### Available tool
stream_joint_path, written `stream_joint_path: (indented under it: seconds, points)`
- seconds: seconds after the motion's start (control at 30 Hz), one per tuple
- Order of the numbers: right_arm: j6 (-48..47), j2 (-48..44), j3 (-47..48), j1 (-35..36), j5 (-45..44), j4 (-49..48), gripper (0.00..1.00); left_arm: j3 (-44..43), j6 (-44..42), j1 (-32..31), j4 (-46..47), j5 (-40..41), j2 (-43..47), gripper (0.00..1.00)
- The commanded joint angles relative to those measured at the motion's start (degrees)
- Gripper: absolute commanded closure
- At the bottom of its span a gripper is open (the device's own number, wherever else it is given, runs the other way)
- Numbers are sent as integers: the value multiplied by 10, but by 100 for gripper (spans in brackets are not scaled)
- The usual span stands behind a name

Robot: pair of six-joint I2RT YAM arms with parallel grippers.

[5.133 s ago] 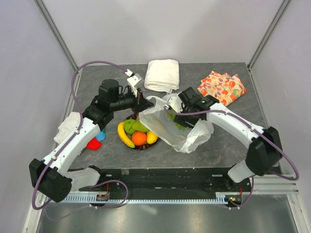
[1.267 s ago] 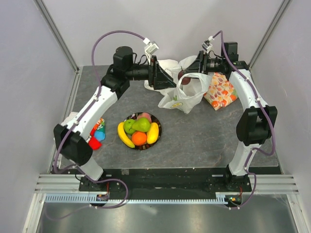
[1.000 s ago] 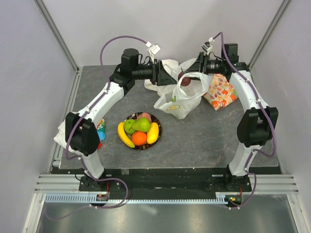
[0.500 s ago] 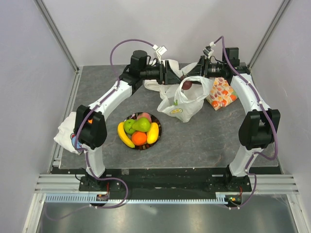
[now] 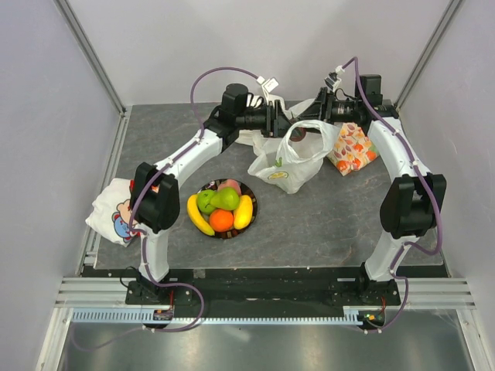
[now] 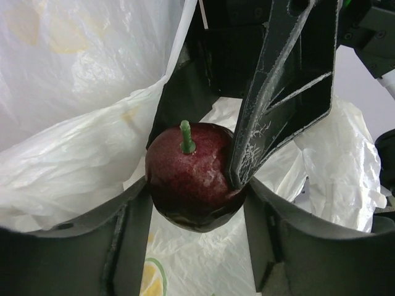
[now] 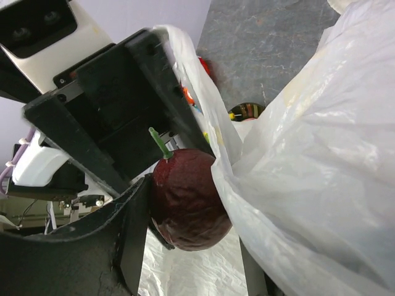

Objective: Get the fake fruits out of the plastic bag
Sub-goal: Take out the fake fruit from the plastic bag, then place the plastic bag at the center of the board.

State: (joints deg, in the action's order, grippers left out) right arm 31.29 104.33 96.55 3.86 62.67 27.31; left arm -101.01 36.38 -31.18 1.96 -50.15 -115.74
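Up close, left fingers (image 6: 133,240) and right fingers (image 7: 131,240) both squeeze the red fruit (image 6: 191,179); from above it is partly visible.

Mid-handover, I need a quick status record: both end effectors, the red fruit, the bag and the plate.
left end effector: fingers on either side of the dark red fruit, touching it
right end effector: closed on the same fruit, with bag film draped over one finger
dark red fruit: held between both end effectors, green stem showing
plastic bag: lifted at the rear of the table, mouth open; contents cannot be made out
plate: on the table in front of the bag, holding a pile of fake fruits
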Motion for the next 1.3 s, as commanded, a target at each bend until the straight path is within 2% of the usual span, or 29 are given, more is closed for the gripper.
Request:
stream_joint_path:
  seconds: [0.0,0.03,0.07,0.13,0.17,0.2,0.3,0.37,0.4,0.47,0.53,0.63,0.7,0.77,0.83,0.87,0.9,0.93,0.97,1.0,1.03,1.1,1.17,1.2,1.27]
  points:
    - [7,-11,4,0,10,-20,39,-25,12,-5,29,-4,-5,58]
    - [4,-12,1,-1,7,-20,36,-26,6,-4,29,-3,-4,72]
    - [-1,-13,-1,-1,7,-18,34,-27,4,-2,28,-2,-2,79]
    - [-17,-13,-1,-4,6,-13,22,-28,-5,0,23,-3,4,94]
    - [-27,-13,-1,-8,2,1,7,-28,-10,2,18,-3,7,98]
    - [-40,-12,3,-12,-4,12,2,-27,-15,2,8,-3,13,98]
    - [-91,-4,41,-35,-38,59,2,-10,-31,9,3,-6,31,98]
    - [-71,15,78,-37,-20,50,2,-2,-32,16,2,-7,39,98]
    - [-57,20,90,-59,26,36,2,-2,-38,17,2,-7,47,98]
    - [-27,27,122,-68,55,-6,2,-13,-47,25,-3,-10,57,98]
    - [-50,18,165,-70,56,-3,2,-32,-71,33,-16,-13,68,98]
    - [-123,-10,193,-68,-41,40,2,-38,-90,38,-40,-13,81,98]
    - [-184,-35,160,-63,-109,36,2,-36,-88,38,-43,-13,83,98]
    - [-220,-49,135,-62,-149,38,2,-33,-82,38,-42,-14,83,98]
    - [-242,-50,127,-62,-149,36,2,-34,-80,38,-42,-17,83,98]
    - [-234,-53,123,-62,-137,26,2,-34,-81,38,-42,-18,83,98]
    - [-156,-48,105,-63,-115,-22,2,-34,-81,38,-43,-21,84,98]
    - [-105,-35,107,-65,-37,-37,2,-35,-81,38,-42,-23,85,98]
    - [-45,-18,102,-68,-10,-64,2,-35,-83,38,-45,-22,87,98]
    - [36,-27,31,-69,7,-182,2,-35,-84,38,-48,-21,89,98]
    - [89,-43,-3,-70,-3,-206,2,-35,-87,38,-49,-21,90,98]
    - [65,-70,-39,-62,0,-168,2,-33,-97,39,-56,-17,97,98]
    - [72,-72,-36,-54,27,-133,2,-31,-103,42,-61,-12,104,98]
    - [64,-76,-23,-51,30,-79,2,-24,-104,46,-60,-10,108,98]
    - [43,-89,-19,-42,59,-54,2,-19,-104,51,-60,-7,114,98]
